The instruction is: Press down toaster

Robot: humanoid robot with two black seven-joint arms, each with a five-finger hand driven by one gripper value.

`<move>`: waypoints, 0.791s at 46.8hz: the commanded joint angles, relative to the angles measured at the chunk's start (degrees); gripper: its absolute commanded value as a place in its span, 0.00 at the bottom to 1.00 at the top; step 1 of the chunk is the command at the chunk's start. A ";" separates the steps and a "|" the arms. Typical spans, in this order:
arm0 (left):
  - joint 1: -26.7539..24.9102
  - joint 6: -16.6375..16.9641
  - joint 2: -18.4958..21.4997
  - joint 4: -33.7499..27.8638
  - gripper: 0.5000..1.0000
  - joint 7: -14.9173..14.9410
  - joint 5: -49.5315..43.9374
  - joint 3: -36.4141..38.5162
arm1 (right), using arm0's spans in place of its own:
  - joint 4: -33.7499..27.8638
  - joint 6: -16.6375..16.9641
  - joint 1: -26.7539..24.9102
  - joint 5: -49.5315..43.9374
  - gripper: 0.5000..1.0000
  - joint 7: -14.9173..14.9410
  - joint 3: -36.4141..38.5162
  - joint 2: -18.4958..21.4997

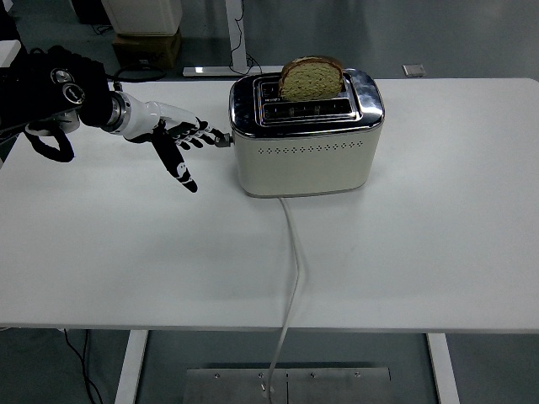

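Here the white table [421, 236] bears a toaster [305, 135], left hand [173, 139] fingers spread at its lever.

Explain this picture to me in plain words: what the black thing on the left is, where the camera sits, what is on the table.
The camera sits high on a humanoid robot, looking down over a white table. The black arm entering from the left ends in the robot's left hand, with five fingers spread, holding nothing. Its fingertips reach the small lever knob on the side of a cream toaster. A slice of bread stands up out of one slot, so the lever is not yet pressed. The toaster's white cord runs off the table's near edge. The right arm is not in view.
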 commanded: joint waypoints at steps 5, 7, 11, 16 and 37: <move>0.98 0.09 -0.09 -0.01 1.00 0.00 -0.10 -0.09 | 0.00 -0.01 0.00 0.00 1.00 -0.02 0.00 0.00; 1.24 0.09 -0.27 0.16 1.00 0.00 -0.10 -0.09 | 0.00 -0.01 0.00 0.00 1.00 -0.02 0.00 0.00; 1.77 0.09 -0.71 0.78 1.00 -0.09 -0.10 -0.09 | 0.00 -0.01 0.00 0.00 1.00 -0.02 0.00 0.00; 2.21 0.18 -0.71 1.13 1.00 -0.09 -0.10 -0.18 | 0.00 -0.01 0.00 0.00 1.00 -0.02 0.00 0.00; 3.44 0.53 -1.06 1.66 1.00 -0.27 -0.28 -0.36 | 0.00 -0.01 0.00 0.00 1.00 -0.02 0.00 0.00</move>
